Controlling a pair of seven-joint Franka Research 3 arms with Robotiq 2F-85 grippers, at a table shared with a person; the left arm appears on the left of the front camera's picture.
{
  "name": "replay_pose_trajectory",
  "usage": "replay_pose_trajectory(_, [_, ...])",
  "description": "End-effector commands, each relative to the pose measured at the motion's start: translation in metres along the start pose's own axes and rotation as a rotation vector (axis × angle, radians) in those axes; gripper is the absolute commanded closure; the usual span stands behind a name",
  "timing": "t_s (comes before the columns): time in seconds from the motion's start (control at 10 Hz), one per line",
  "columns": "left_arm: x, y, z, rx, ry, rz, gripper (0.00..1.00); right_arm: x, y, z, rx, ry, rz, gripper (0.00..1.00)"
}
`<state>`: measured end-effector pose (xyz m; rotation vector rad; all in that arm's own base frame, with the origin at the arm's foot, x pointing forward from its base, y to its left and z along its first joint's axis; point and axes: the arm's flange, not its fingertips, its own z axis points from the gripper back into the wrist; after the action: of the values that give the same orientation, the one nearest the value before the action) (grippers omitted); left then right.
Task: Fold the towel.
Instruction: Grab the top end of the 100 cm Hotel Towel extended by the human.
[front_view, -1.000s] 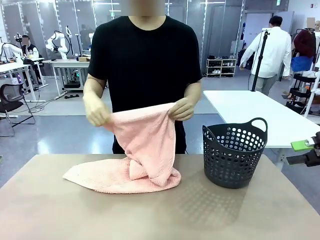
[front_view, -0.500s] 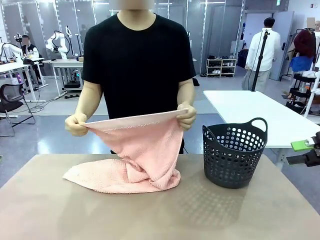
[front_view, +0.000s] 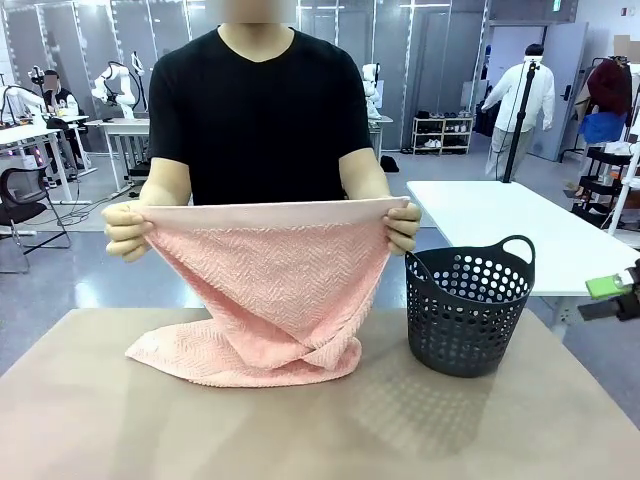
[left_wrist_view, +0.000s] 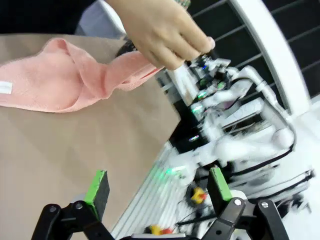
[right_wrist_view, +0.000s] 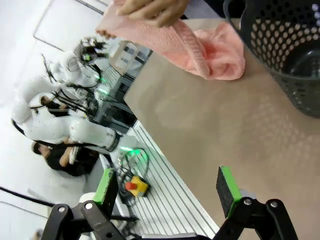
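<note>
Your left end effector (left_wrist_view: 159, 187) and right end effector (right_wrist_view: 167, 189) both stand wide open, holding nothing and touching nothing. Farther off, the person's 2 hands (front_view: 125, 228) stretch the towel (front_view: 270, 290), its top edge level, running left to right. Its lower end lies bunched on the tabletop (front_view: 300, 430) beside the basket (front_view: 468, 310).

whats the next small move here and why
Probably lift the towel higher until it hangs free: the person's hands hold its top edge taut, but its lower part lies twisted on the table.
</note>
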<state>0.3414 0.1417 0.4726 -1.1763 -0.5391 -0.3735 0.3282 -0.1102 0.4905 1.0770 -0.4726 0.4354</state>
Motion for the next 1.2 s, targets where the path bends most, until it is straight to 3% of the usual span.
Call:
replay_pose_trajectory(0.0, [0.045, -0.053, 0.02, 0.237, 0.138, -0.236, 0.0, 0.033, 0.043, 0.019, -0.173, 0.101, 0.2, 0.0])
replay_pose_trajectory(0.3, [0.121, -0.127, 0.008, 0.505, 0.387, -0.565, 0.0, 0.098, 0.114, 0.008, -0.343, 0.315, 0.459, 0.0])
replay_pose_trajectory(0.6, [0.167, -0.184, -0.047, 0.616, 0.599, -0.815, 0.0, 0.147, 0.193, -0.034, -0.515, 0.492, 0.726, 0.0])
replay_pose_trajectory(0.8, [0.169, -0.211, -0.075, 0.576, 0.629, -0.885, 0.0, 0.156, 0.233, -0.061, -0.565, 0.535, 0.811, 0.0])
replay_pose_trajectory(1.0, [0.166, -0.222, -0.085, 0.559, 0.623, -0.911, 0.0, 0.157, 0.242, -0.071, -0.594, 0.539, 0.841, 0.0])
replay_pose_trajectory(1.1, [0.163, -0.224, -0.081, 0.529, 0.578, -0.9, 0.0, 0.159, 0.241, -0.064, -0.532, 0.541, 0.839, 0.0])
